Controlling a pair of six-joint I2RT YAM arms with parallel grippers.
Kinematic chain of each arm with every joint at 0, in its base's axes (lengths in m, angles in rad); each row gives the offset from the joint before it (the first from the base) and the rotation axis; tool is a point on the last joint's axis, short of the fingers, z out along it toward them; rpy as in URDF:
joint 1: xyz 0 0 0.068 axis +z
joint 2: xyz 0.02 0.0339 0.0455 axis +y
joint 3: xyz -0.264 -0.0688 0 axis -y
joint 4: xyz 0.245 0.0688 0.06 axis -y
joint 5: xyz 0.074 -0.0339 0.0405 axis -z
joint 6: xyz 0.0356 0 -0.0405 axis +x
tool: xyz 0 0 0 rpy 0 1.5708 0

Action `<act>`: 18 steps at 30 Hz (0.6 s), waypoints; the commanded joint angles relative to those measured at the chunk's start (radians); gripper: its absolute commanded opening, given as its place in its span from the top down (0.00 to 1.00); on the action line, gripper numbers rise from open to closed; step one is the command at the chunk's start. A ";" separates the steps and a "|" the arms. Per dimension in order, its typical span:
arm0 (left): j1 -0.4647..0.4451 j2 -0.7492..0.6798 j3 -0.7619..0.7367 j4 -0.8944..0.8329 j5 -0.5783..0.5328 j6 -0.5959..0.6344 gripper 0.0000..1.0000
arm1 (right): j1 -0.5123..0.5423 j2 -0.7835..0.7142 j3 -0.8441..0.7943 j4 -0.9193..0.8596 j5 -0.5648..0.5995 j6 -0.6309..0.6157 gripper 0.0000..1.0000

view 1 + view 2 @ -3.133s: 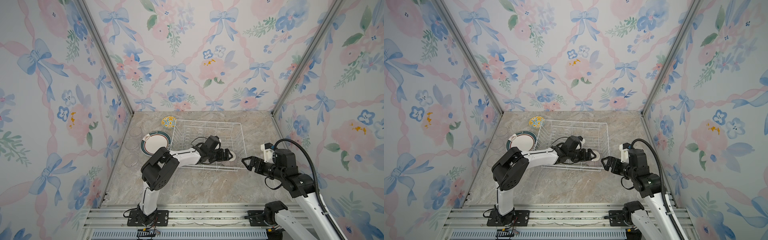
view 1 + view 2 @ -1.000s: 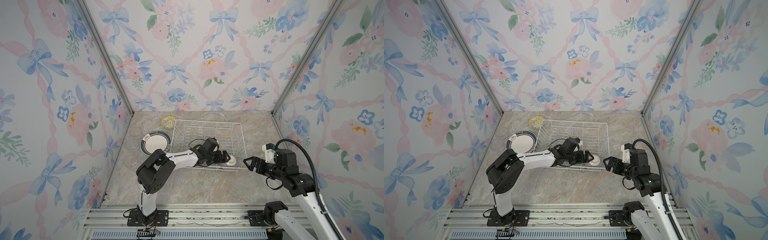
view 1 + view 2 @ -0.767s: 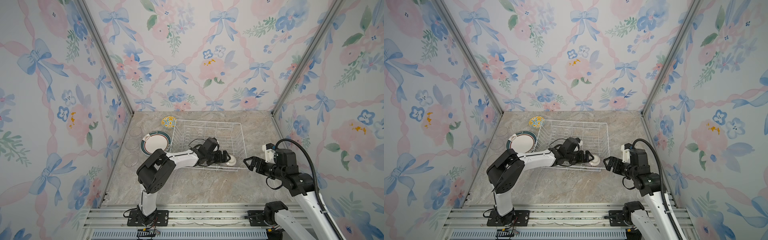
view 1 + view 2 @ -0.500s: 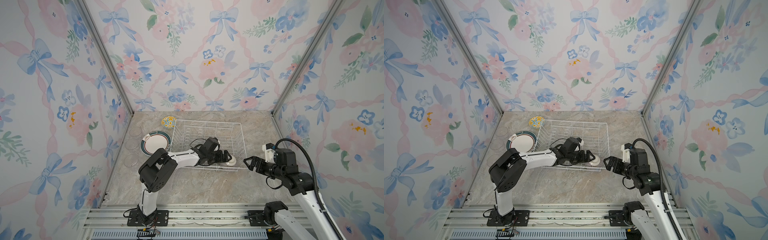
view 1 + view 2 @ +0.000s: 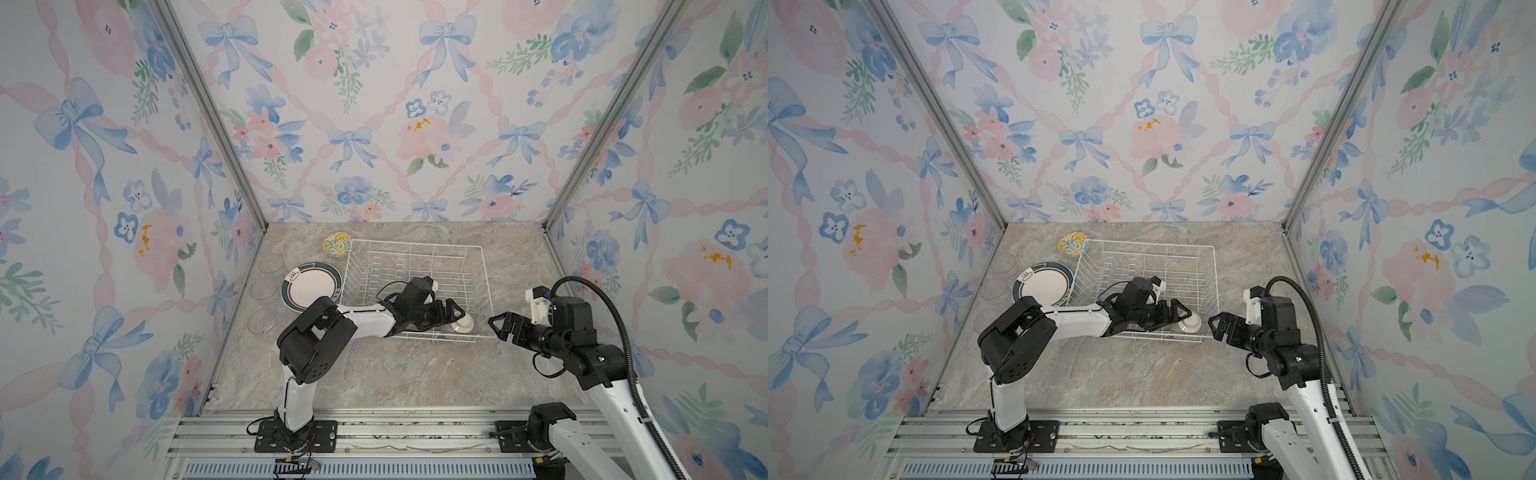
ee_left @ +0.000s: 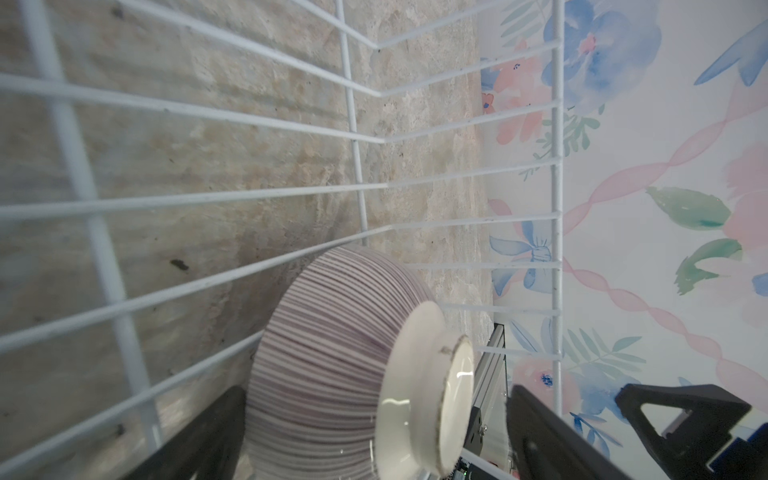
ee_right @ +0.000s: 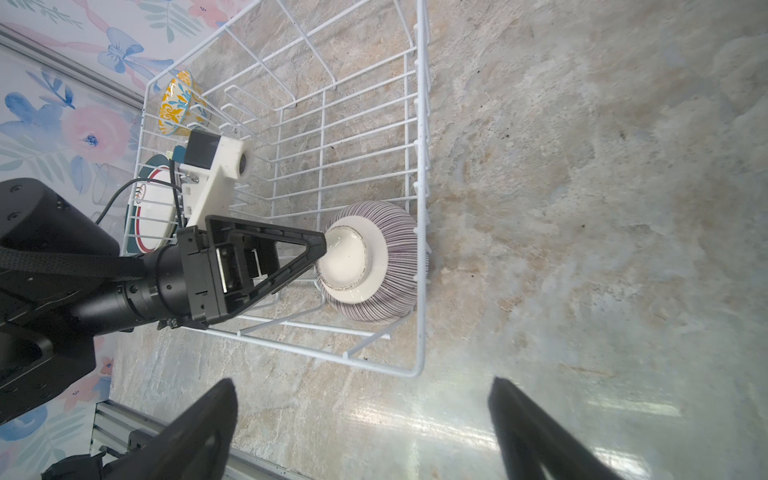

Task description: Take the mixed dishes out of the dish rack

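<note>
— Marble tabletop [image 5: 374,374], white wire dish rack [image 5: 473,274]: what's moved?
— Purplish striped ceramic bowl [image 7: 374,266] has slid into the rack's near right corner, left gripper [image 5: 457,318] following. Last dish inside, seemingly
— Fingers?
— Left spread wide, straddling the bowl, no squeeze yet. Right gripper [image 5: 496,329] wide too, empty, just outside the rack

In a top view the left arm [image 5: 365,322] climbs from its base, folds at the elbow and runs low toward 3 o'clock. The left gripper [image 5: 456,318] points to 3 o'clock, jaws spread wide. The right arm [image 5: 602,365] leans toward 10 o'clock. The right gripper [image 5: 496,329] faces 9 o'clock, jaws wide apart too. The 2 grippers face each other, near but apart.
</note>
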 commanded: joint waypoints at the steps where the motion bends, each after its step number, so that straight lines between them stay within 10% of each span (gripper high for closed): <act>1: -0.008 -0.038 -0.023 0.003 0.048 -0.025 0.03 | -0.011 0.002 -0.001 -0.022 -0.014 -0.016 0.03; 18: -0.010 -0.102 -0.144 0.195 -0.011 -0.093 0.05 | -0.013 -0.001 -0.007 -0.020 -0.017 -0.011 0.03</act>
